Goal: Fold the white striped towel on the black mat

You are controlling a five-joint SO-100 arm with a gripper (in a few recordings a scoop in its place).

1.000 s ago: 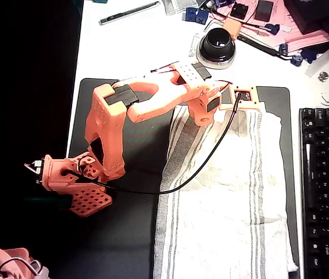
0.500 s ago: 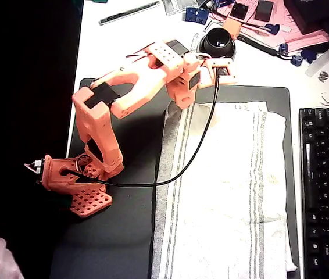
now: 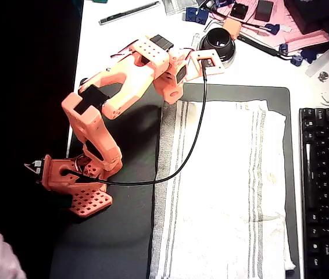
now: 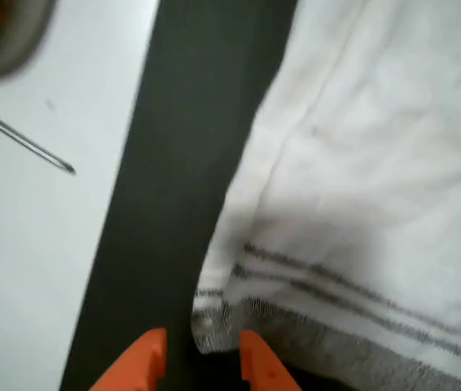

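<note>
Bare mat strip [image 4: 173, 163] beside towel edge [image 4: 239, 212]

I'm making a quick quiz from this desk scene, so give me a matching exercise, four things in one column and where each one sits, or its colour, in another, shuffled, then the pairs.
Things:
1. white striped towel
2. black mat
3. gripper
4. keyboard

Descriptions:
A. orange fingers just off the towel's corner in the wrist view
B. at the overhead view's right edge
C. spread flat, grey stripes along its long edges
D. dark sheet under the towel

Pairs: 1-C, 2-D, 3-A, 4-B
</note>
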